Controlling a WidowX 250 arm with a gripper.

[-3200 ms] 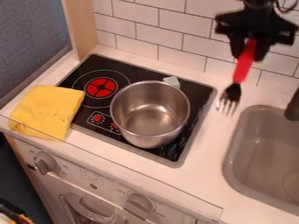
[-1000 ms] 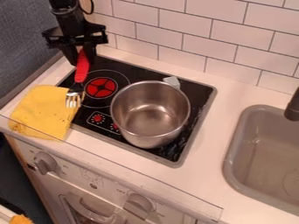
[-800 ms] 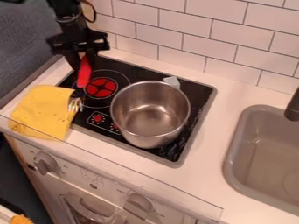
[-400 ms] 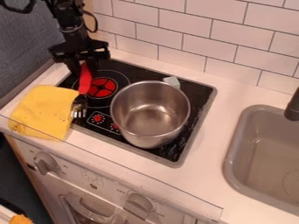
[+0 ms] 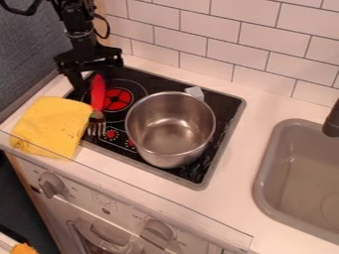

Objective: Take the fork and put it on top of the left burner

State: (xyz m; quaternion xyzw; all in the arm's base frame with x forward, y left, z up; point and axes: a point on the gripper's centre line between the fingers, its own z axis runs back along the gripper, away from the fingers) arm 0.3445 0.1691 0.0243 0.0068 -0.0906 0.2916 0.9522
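"Gripper (image 5: pixel 97 83) position, pls?"

"Upper L of the camera view, hanging over the back L corner of the cooktop (image 5: pixel 222 116). Fingers look parted, one each side of the fork's (image 5: pixel 98 94) red handle. The far finger blends into the black glass, so contact w/ the handle is hard to judge."

"Fork's location?"

"Directly below the gripper. Handle top btwn the fingers, red length over the L side of the left burner (image 5: pixel 118 100), metal prongs pointing down the view, away from the gripper, near the red-marked dials (image 5: pixel 111 134)."

"And the rest, rel. to the gripper?"

"Yellow cloth (image 5: pixel 47 126) is below it & to the L, its upper R corner just beside the fork. Steel pot (image 5: pixel 173 130) is to the R & lower, on the cooktop, w/ a small pale block (image 5: pixel 194 92) at its back rim."

"Farther out?"

"Grey sink (image 5: pixel 263 173) is well to the R, lower down, w/ a dark tap (image 5: pixel 332 119) at the view's edge. White tiled wall (image 5: pixel 232 30) runs behind, R of the gripper."
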